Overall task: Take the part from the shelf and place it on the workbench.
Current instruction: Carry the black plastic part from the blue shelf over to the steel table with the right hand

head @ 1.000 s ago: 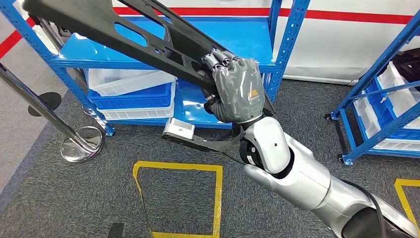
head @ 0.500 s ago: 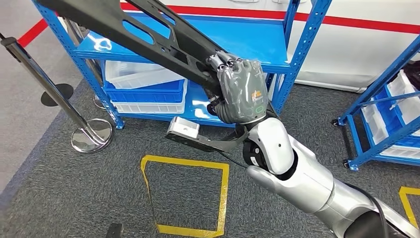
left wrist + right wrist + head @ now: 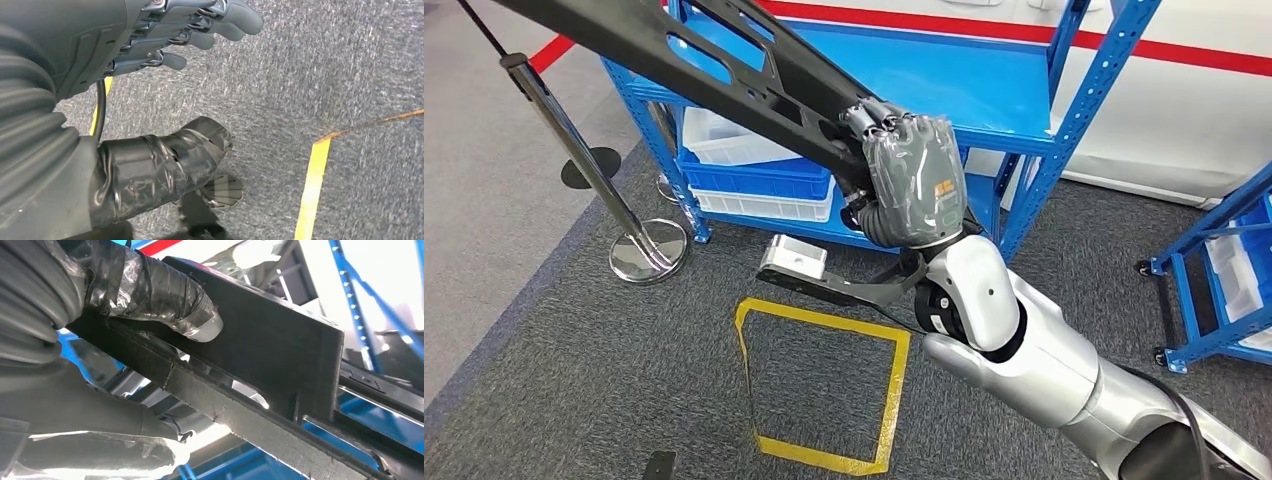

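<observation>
One robot hand, the right point(image 3: 907, 180), is gripping the long black part point(image 3: 724, 70), carried in the air in front of the blue shelf point(image 3: 984, 95). Left robot hand point(image 3: 165, 35) is hanging empty, fingers apart. Likely transport step; next: finding the table, not in sight.

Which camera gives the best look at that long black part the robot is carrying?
The head view: the black part runs long across the frame from the right hand gripping it. The right wrist view gives a close-up of its edge under the thumb. The left wrist view looks at carpet.
</observation>
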### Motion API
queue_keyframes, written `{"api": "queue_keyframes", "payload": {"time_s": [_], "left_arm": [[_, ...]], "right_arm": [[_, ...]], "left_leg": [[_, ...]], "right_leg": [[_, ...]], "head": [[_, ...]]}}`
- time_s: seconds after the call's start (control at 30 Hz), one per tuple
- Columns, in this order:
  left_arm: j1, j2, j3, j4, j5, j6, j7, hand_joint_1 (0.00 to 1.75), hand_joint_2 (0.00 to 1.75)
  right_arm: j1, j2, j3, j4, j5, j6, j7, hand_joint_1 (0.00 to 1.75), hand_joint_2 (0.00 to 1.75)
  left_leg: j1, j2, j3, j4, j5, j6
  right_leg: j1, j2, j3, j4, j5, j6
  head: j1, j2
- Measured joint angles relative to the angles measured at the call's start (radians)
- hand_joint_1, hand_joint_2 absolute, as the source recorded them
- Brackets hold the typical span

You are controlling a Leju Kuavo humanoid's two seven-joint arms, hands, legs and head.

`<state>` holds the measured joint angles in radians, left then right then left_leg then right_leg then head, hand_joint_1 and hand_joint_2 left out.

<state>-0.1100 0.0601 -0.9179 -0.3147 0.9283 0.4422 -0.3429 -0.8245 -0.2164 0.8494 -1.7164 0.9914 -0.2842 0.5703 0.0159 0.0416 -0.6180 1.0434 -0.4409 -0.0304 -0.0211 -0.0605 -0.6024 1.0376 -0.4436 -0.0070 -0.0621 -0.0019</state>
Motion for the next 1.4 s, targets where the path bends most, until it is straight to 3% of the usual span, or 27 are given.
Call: {"api": "queue_keyframes", "payload": {"time_s": [0.03,0.1,0.17,0.23,0.3,0.33,0.37,0.4,0.43,0.5,0.57,0.63,0.7,0.77,0.83,0.87,0.9,0.97,1.03,1.1,1.17,1.23,1.33,1.37,1.4], "left_arm": [[-0.002,0.000,-0.002,0.000,-0.001,0.000,0.000,0.00,1.75],[-0.002,0.001,-0.005,0.000,-0.001,0.000,0.000,0.00,1.75],[0.000,0.002,-0.006,0.000,-0.001,0.000,0.000,0.00,1.75],[-0.001,0.002,-0.007,0.000,-0.001,0.000,-0.001,0.00,1.75],[-0.003,0.003,-0.007,0.001,-0.001,0.000,-0.003,0.00,1.75],[-0.002,0.004,-0.008,0.001,-0.001,0.000,-0.005,0.00,1.75],[-0.001,0.004,-0.008,0.001,-0.001,0.000,-0.006,0.00,1.75],[0.000,0.004,-0.008,0.001,-0.001,0.000,-0.007,0.00,1.75],[0.000,0.004,-0.008,0.001,-0.001,0.000,-0.009,0.00,1.75],[0.000,0.004,-0.008,0.002,-0.002,0.000,-0.015,0.00,1.75],[0.000,0.004,-0.009,0.002,-0.004,0.000,-0.024,0.00,1.75],[0.004,0.008,-0.010,0.002,-0.005,0.000,-0.032,0.00,1.75],[0.007,0.010,-0.011,0.003,-0.007,0.000,-0.038,0.00,1.75],[0.006,0.010,-0.012,0.003,-0.009,0.000,-0.043,0.00,1.75],[0.004,0.011,-0.013,0.003,-0.011,0.000,-0.048,0.00,1.75],[0.004,0.011,-0.013,0.003,-0.013,0.000,-0.051,0.00,1.75],[0.004,0.012,-0.013,0.003,-0.014,0.000,-0.054,0.00,1.75],[0.004,0.013,-0.013,0.003,-0.017,-0.001,-0.064,0.00,1.75],[0.001,0.015,-0.013,0.003,-0.020,-0.006,-0.073,0.00,1.75],[-0.002,0.017,-0.014,0.003,-0.022,-0.011,-0.080,0.00,1.75],[0.000,0.020,-0.014,0.003,-0.024,-0.013,-0.083,0.00,1.75],[0.002,0.022,-0.015,0.003,-0.025,-0.015,-0.085,0.00,1.75],[-0.003,0.022,-0.021,0.003,-0.026,-0.019,-0.086,0.00,1.75],[-0.004,0.022,-0.024,0.003,-0.026,-0.020,-0.087,0.00,1.75],[-0.005,0.022,-0.025,0.003,-0.025,-0.021,-0.087,0.00,1.75]], "right_arm": [[0.000,0.000,0.000,-0.002,0.001,0.000,0.000,1.75,1.75],[-0.001,0.000,-0.001,-0.005,0.002,0.000,0.000,1.75,1.75],[-0.002,-0.001,-0.002,-0.007,0.005,0.000,0.000,1.75,1.75],[-0.002,-0.003,-0.003,-0.010,0.009,-0.001,0.000,1.75,1.75],[0.001,-0.006,-0.003,-0.013,0.011,-0.001,0.000,1.75,1.75],[0.004,-0.008,-0.003,-0.014,0.012,-0.001,0.000,1.75,1.75],[0.007,-0.009,-0.003,-0.015,0.013,0.000,0.000,1.75,1.75],[0.009,-0.010,-0.003,-0.018,0.014,0.000,0.000,1.75,1.75],[0.009,-0.011,-0.003,-0.021,0.016,0.000,0.000,1.75,1.75],[0.010,-0.013,-0.004,-0.030,0.022,0.000,-0.001,1.75,1.75],[0.010,-0.015,-0.004,-0.040,0.029,0.001,-0.003,1.75,1.75],[0.010,-0.018,-0.005,-0.049,0.033,0.004,-0.004,1.75,1.75],[0.010,-0.019,-0.007,-0.057,0.035,0.009,-0.003,1.75,1.75],[0.011,-0.022,-0.010,-0.064,0.036,0.013,-0.003,1.75,1.75],[0.015,-0.027,-0.012,-0.067,0.039,0.015,-0.003,1.75,1.75],[0.018,-0.029,-0.012,-0.069,0.040,0.015,-0.003,1.75,1.75],[0.021,-0.031,-0.012,-0.071,0.042,0.015,-0.003,1.75,1.75],[0.023,-0.035,-0.015,-0.079,0.046,0.015,-0.003,1.75,1.75],[0.023,-0.038,-0.020,-0.087,0.055,0.015,-0.003,1.75,1.75],[0.023,-0.041,-0.025,-0.092,0.063,0.016,-0.004,1.75,1.75],[0.023,-0.044,-0.026,-0.096,0.066,0.018,-0.005,1.75,1.75],[0.023,-0.048,-0.028,-0.099,0.066,0.019,-0.005,1.75,1.75],[0.026,-0.059,-0.033,-0.106,0.066,0.020,-0.005,1.75,1.75],[0.029,-0.063,-0.033,-0.107,0.066,0.020,-0.005,1.75,1.75],[0.033,-0.066,-0.033,-0.107,0.066,0.021,-0.005,1.75,1.75]], "left_leg": [[-0.004,0.006,0.007,-0.021,0.002,0.007],[-0.008,-0.008,0.004,-0.023,0.006,0.025],[-0.006,-0.024,0.006,-0.030,0.012,0.041],[-0.005,-0.038,0.007,-0.036,0.019,0.056],[-0.008,-0.054,0.004,-0.036,0.023,0.064],[-0.009,-0.064,0.002,-0.034,0.024,0.066],[-0.011,-0.075,0.000,-0.032,0.024,0.066],[-0.011,-0.087,-0.001,-0.029,0.024,0.067],[-0.011,-0.099,-0.003,-0.024,0.024,0.065],[-0.012,-0.120,-0.012,-0.012,0.022,0.059],[-0.009,-0.138,-0.025,-0.005,0.026,0.047],[-0.004,-0.150,-0.033,-0.007,0.031,0.034],[-0.005,-0.122,-0.047,0.017,0.013,0.023],[-0.005,-0.073,-0.090,0.115,-0.042,0.012],[0.000,-0.054,-0.139,0.231,-0.089,0.004],[0.001,-0.051,-0.146,0.253,-0.090,0.002],[0.002,-0.048,-0.134,0.236,-0.074,0.001],[0.001,-0.030,-0.065,0.110,-0.018,0.003],[-0.008,-0.001,-0.008,0.001,0.010,0.017],[-0.016,0.003,0.000,-0.021,0.010,0.034],[-0.014,-0.014,0.001,-0.028,0.016,0.047],[-0.009,-0.029,0.010,-0.043,0.025,0.057],[-0.009,-0.057,0.011,-0.050,0.033,0.065],[-0.009,-0.069,0.010,-0.048,0.033,0.067],[-0.010,-0.082,0.009,-0.046,0.033,0.067]], "right_leg": [[0.002,-0.006,0.000,0.000,0.001,0.006],[0.005,-0.018,0.001,-0.002,0.003,0.017],[0.002,-0.008,-0.004,0.013,-0.013,0.028],[0.001,0.027,-0.044,0.102,-0.070,0.029],[0.004,0.051,-0.108,0.241,-0.131,0.026],[0.005,0.055,-0.128,0.286,-0.141,0.025],[0.005,0.058,-0.132,0.296,-0.133,0.023],[0.005,0.060,-0.115,0.266,-0.108,0.021],[0.004,0.068,-0.082,0.202,-0.072,0.017],[0.002,0.106,-0.018,0.075,-0.028,0.012],[0.003,0.126,0.003,0.027,-0.023,0.010],[0.004,0.109,0.003,0.020,-0.017,0.004],[0.001,0.089,0.005,0.012,-0.009,-0.007],[0.000,0.066,0.006,0.007,-0.006,-0.013],[0.002,0.042,0.004,0.008,-0.005,-0.014],[0.002,0.031,0.003,0.008,-0.005,-0.014],[0.002,0.019,0.003,0.008,-0.006,-0.013],[0.002,-0.001,0.004,0.008,-0.007,-0.012],[0.005,-0.017,0.005,0.005,-0.006,-0.004],[0.007,-0.030,0.006,0.002,-0.004,0.007],[0.008,-0.043,0.009,-0.001,-0.005,0.019],[0.009,-0.020,0.003,0.020,-0.025,0.029],[0.008,0.038,-0.070,0.177,-0.103,0.028],[0.009,0.045,-0.093,0.224,-0.114,0.027],[0.009,0.050,-0.102,0.239,-0.107,0.025]], "head": [[0.000,0.000],[0.000,0.000],[0.001,0.000],[0.005,0.000],[0.009,0.000],[0.009,0.000],[0.009,0.000],[0.009,0.000],[0.009,0.000],[0.009,0.000],[0.009,0.000],[0.010,0.000],[0.005,0.000],[-0.002,0.000],[-0.003,0.000],[-0.003,0.000],[-0.003,0.000],[-0.003,0.000],[-0.003,0.000],[-0.002,0.000],[-0.002,0.000],[0.002,0.000],[0.010,0.000],[0.011,0.000],[0.011,0.000]]}}
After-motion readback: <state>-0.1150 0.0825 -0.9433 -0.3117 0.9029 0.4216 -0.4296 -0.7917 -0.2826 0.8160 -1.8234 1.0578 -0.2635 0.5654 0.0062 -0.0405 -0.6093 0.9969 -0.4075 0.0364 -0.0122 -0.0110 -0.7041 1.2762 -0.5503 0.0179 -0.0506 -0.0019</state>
